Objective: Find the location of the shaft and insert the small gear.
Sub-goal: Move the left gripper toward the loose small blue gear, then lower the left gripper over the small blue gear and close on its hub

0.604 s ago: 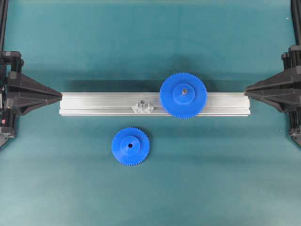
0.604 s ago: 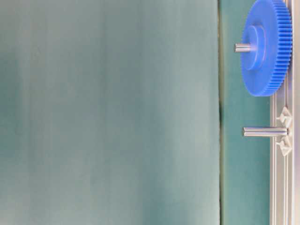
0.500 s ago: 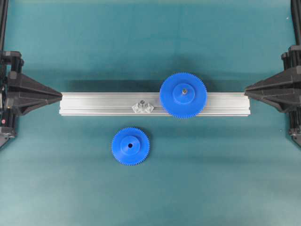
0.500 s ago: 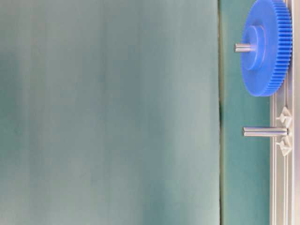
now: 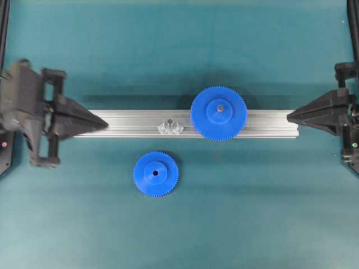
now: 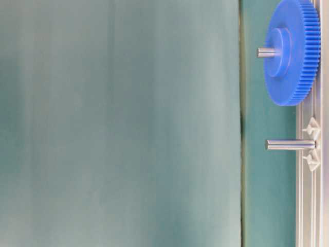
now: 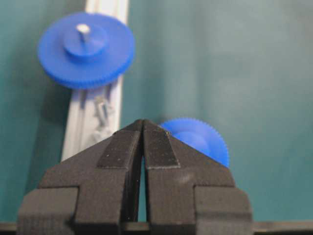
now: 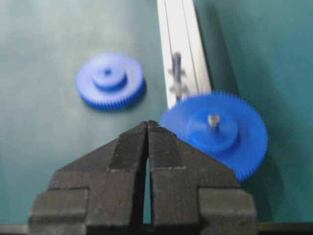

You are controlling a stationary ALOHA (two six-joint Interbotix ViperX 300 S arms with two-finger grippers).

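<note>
None of the insertion is done yet, judging by how things lie. At the left of the overhead view, the left end effector [image 5: 104,121] hangs over the left end of the aluminium rail [image 5: 134,123], its fingers pressed together and holding nothing; its wrist view shows the black pads meeting at the tips. Right of it, the small gear [image 5: 155,174] lies flat on the green table [image 5: 179,50], near the rail but apart from it, hub up and centre hole showing. Just above and slightly right of it, the shaft [image 5: 170,121] stands bare on its shiny base on the rail, with nothing slipped over it. Further right, the large gear [image 5: 218,113] sits on the rail with its own pin through the hub. At the far right, the right end effector [image 5: 290,116] points at the rail's right end, likewise pressed together and empty. Grasping the small gear, carrying it over the shaft and lowering it on all remain.
</note>
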